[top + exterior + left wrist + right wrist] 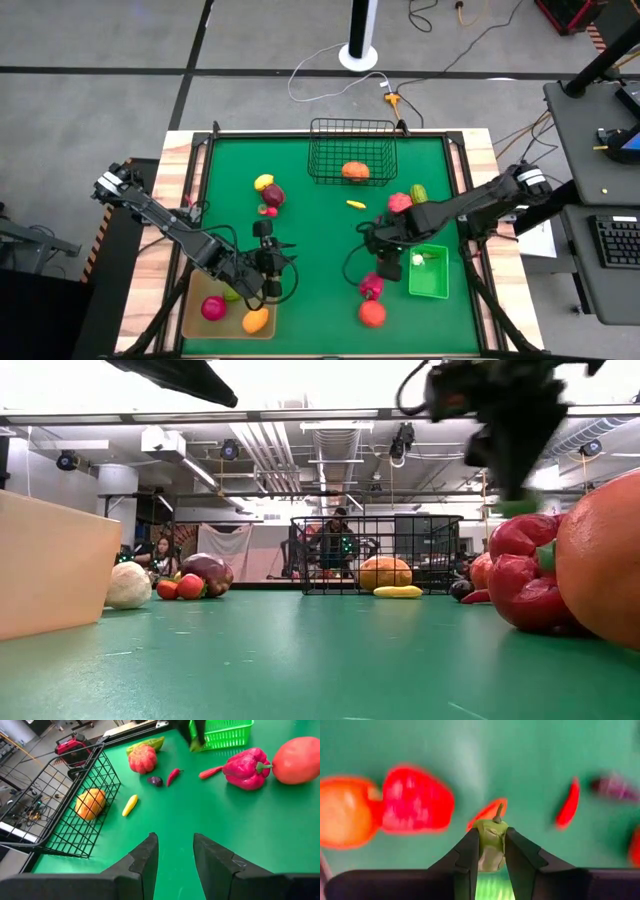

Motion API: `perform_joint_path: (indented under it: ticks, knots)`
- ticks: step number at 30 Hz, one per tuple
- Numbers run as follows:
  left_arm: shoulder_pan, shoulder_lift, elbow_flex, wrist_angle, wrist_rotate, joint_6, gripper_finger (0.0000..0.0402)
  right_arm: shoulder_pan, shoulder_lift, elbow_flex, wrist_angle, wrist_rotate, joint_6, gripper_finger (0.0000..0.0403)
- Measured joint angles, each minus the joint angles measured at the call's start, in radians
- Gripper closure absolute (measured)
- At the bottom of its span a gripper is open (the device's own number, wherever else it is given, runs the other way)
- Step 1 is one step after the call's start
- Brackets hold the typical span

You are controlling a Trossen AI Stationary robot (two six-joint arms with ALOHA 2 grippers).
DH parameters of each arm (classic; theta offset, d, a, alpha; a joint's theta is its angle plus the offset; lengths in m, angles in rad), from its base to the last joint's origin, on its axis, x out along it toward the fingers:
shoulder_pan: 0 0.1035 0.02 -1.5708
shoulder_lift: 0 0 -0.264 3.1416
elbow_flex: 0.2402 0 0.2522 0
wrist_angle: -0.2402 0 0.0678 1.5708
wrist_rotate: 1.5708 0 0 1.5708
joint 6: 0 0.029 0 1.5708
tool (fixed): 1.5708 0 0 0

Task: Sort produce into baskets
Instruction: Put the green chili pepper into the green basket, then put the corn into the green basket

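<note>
- High view: your right hand (388,262) hangs over the green counter (320,210) just beside the green bin (429,272), which lies to its outer side, toward the counter's right edge. The red pepper (371,286) and an orange-red fruit (372,313) sit just below that hand in this picture. Your left hand (268,283) waits at the corner of the tan tray (196,318), well apart from the bin, so the right arm is plainly the nearer one.
- Low view: the right arm comes in from above near the red pepper (525,570); what it carries is hard to make out here. The wire basket (375,555) stands far back with an orange piece inside.
- Left wrist view: the left hand (175,857) shows its fingers apart with nothing between them. Across the counter you see the green bin (225,734), with the right arm's dark tip at its near corner.
- Right wrist view: the right hand (491,851) is clamped on a small green piece (491,842), stem pointing away from the wrist, long axis running along the fingers. A bright green strip shows directly under the piece, likely the bin's edge.
- Judgement: you need only a short carry sideways to centre the piece over the bin.
</note>
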State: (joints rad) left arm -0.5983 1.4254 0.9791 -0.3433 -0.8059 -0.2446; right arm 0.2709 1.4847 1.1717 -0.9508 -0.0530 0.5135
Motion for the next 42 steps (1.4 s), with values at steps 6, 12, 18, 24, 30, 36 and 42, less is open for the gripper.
perform_joint_path:
  ticks: [6, 12, 18, 24, 30, 36, 42]
  knots:
    - [0.000, 0.000, 0.000, 0.012, 0.000, 0.000, 0.0295, 0.100, -0.033, -0.002, -0.236, -0.029, 0.211, 0.0330]
    - [0.000, 0.000, 0.000, 0.021, 0.000, 0.000, 0.0295, 0.210, -0.076, -0.029, -0.326, -0.026, 0.384, 0.0326]
    - [0.000, 0.000, 0.000, 0.033, 0.000, 0.000, 0.0295, 0.286, -0.119, -0.083, -0.326, -0.005, 0.533, 0.0317]
    - [0.000, 0.000, 0.000, 0.063, 0.000, 0.000, 0.0295, 0.299, -0.156, -0.127, -0.324, 0.002, 0.623, 0.0271]
    - [0.000, 0.000, 0.000, 0.065, 0.000, 0.000, 0.0295, 0.299, -0.165, -0.143, -0.315, 0.012, 0.621, 0.0240]
    - [0.001, 0.000, 0.000, 0.066, 0.000, -0.027, 0.0295, 0.299, -0.163, -0.144, -0.281, 0.082, 0.603, 0.0225]
    - [0.012, 0.000, 0.010, 0.052, 0.071, -0.106, 0.0295, 0.298, -0.168, -0.144, -0.192, 0.223, 0.520, 0.0218]
